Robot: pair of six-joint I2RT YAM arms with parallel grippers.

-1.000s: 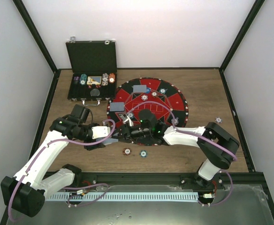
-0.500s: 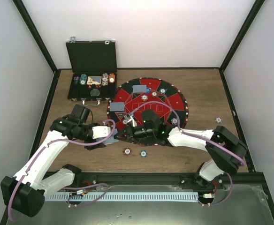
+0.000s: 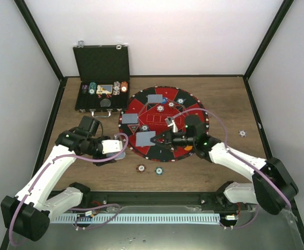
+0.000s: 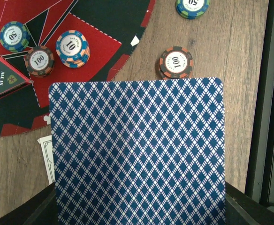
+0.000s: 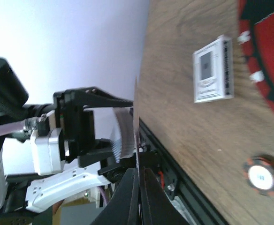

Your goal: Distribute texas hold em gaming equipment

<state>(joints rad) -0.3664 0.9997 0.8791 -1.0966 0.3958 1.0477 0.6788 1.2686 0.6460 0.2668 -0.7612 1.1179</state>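
My left gripper (image 3: 114, 151) is shut on a deck of blue-diamond-backed playing cards (image 4: 137, 150), held just off the mat's near left edge. The deck fills the lower middle of the left wrist view and hides part of the fingers. My right gripper (image 3: 161, 139) is shut on a single card (image 3: 146, 138), held over the mat's near left part. In the right wrist view this card (image 5: 136, 117) is edge-on between the shut fingers (image 5: 148, 197). Two cards (image 3: 154, 98) (image 3: 129, 119) lie on the mat. Two chips (image 3: 140, 168) (image 3: 158, 170) lie on the wood near the front. Several chips (image 4: 72, 46) sit on the mat.
The round red-and-black mat (image 3: 193, 112) lies mid-table. The open black case (image 3: 102, 62) with chip stacks stands at the back left. A lone chip (image 3: 242, 133) lies at the right. A small white card (image 5: 213, 75) box lies on the wood near the mat.
My right arm has drawn back to the right, away from the left gripper's deck, with one card in its fingers. The left arm has stayed put.
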